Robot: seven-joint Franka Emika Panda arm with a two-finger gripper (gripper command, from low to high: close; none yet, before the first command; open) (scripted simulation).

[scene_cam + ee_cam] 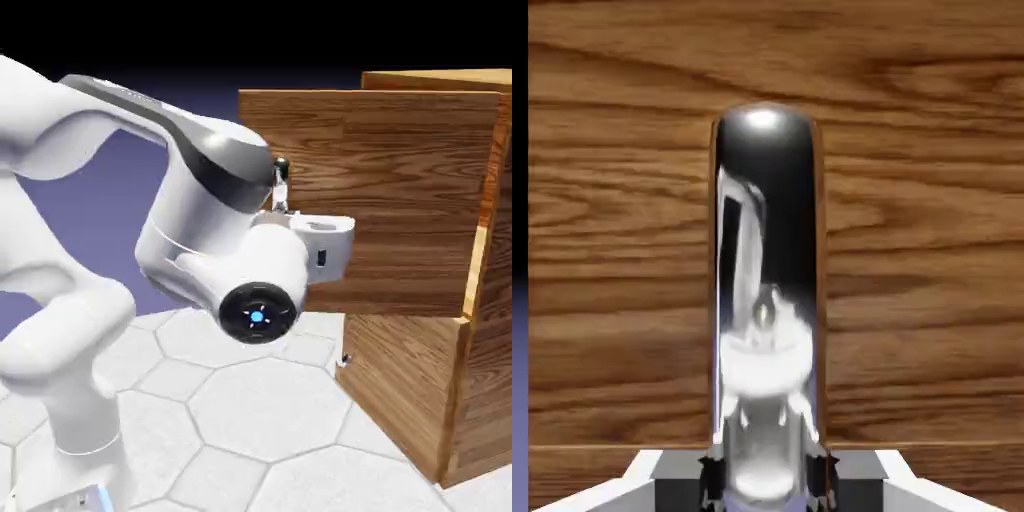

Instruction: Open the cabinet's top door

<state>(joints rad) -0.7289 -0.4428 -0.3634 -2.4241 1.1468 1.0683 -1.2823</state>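
Observation:
The cabinet (487, 330) of brown wood-grain planks stands at the exterior view's right. Its top door (400, 200) is swung out from the cabinet's body, free edge toward the left. My gripper (285, 208) is at that free edge, shut on the door's slim silver bar handle (282, 185). In the hand view the handle (767, 280) rises large and shiny in front of the door's wood (912, 250). The gripper (767, 482) closes around its lower end, with one dark fingertip (712, 480) showing on each side.
The lower door (400, 400) is flat and closed against the cabinet, and a small handle end (345, 360) shows at its left edge. The white hexagon-patterned floor (260, 410) lies below my arm. My arm's elbow and wrist fill the left half of the exterior view.

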